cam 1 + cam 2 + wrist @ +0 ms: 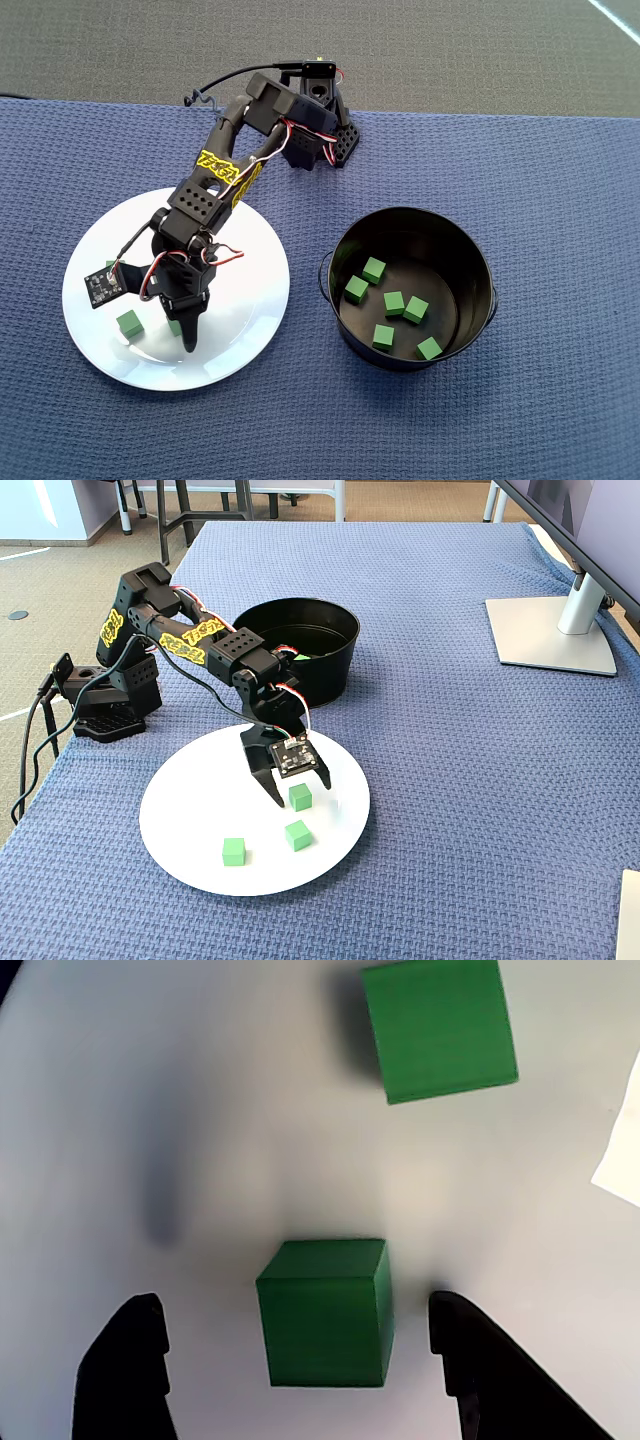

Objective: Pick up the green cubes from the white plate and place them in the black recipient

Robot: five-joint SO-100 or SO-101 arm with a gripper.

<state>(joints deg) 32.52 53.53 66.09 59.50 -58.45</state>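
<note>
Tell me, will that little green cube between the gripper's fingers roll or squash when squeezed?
Probably neither. The cube has flat faces and sharp edges, so it should sit still. It looks solid and matte, likely easy to grip, though it might slide on the glossy plate.

Three little green cubes (pixel 300 797) are left on the big white plate (pixel 190 790), all sitting flat and apart from each other. Six more lie scattered on the bottom of the round black pot (pixel 470 260) beside it.
</note>
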